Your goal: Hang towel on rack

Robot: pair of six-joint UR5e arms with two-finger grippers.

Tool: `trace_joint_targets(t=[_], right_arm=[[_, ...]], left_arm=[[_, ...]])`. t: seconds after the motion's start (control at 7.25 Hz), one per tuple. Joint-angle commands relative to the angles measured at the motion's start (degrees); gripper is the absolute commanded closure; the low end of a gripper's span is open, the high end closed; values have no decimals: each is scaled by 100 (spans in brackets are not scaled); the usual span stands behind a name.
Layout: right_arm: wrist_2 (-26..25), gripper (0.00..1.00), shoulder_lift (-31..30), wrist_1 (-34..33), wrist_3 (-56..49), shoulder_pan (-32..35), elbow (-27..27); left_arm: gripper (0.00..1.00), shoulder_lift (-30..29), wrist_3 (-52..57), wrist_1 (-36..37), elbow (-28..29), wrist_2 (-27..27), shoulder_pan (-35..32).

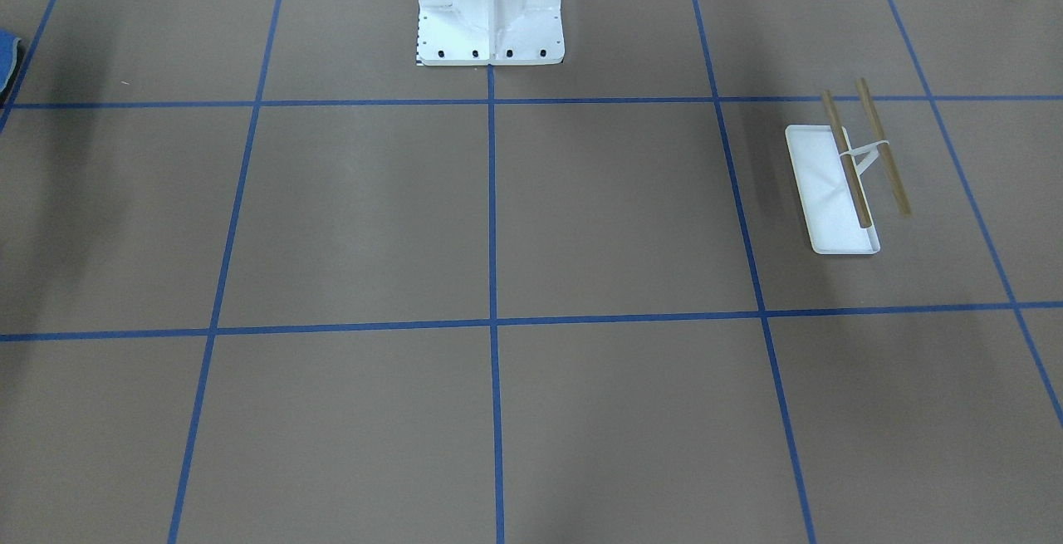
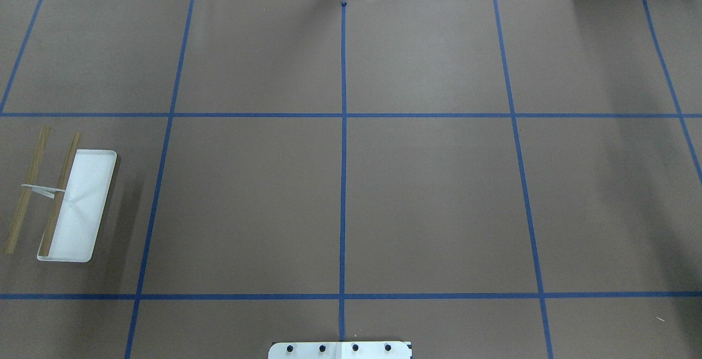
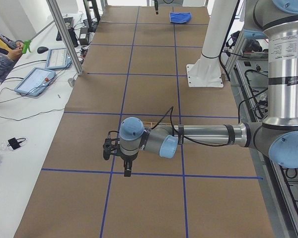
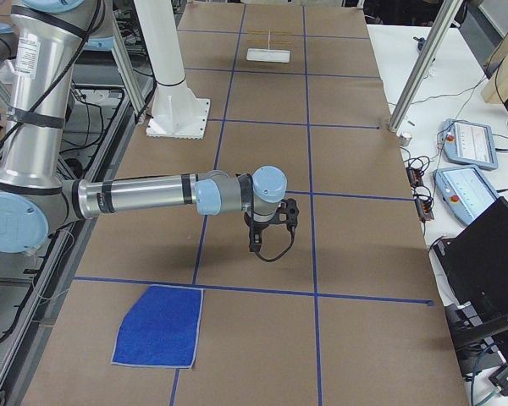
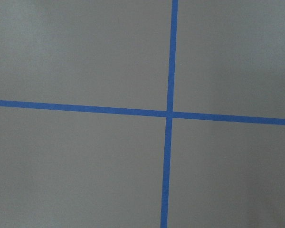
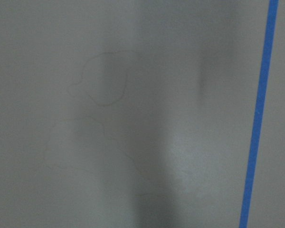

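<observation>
The towel (image 4: 158,326) lies flat, blue face up, on the brown table near the robot's right end; it also shows in the exterior left view (image 3: 180,17) and at the edge of the front-facing view (image 1: 7,54). The rack (image 2: 82,211), a white tray base with two brown wooden rods, stands bare at the robot's left end (image 1: 835,195) (image 4: 269,53). My left gripper (image 3: 127,170) hangs above the table near the rack. My right gripper (image 4: 255,242) hangs above the table a short way from the towel. Both are open.
The large white bolted pedestal (image 1: 490,21) stands at the robot's side of the table (image 2: 340,350). Blue tape lines mark a grid on the table. Tablets and cables lie on a side bench (image 3: 37,79) by aluminium posts (image 4: 419,72).
</observation>
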Motion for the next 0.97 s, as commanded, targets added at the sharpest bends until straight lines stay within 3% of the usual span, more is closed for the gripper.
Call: trace_joint_targets(t=[0.0,0.14,0.55,0.83], right_arm=[[-329,7,-236,24,237,-153,-290],[-312,7,-254,68,220,-153,-571],[-295,4,-412,68,185,-372,-644],[-295,2,-438,59,246,-952,-810]], left_arm=[[2,0,-7,-9,-49,1,0],[2,0,-7,-18,-49,1,0],[2,0,-15,-97,-128,27,0],[2,-18,-15,-97,-224,53,0]])
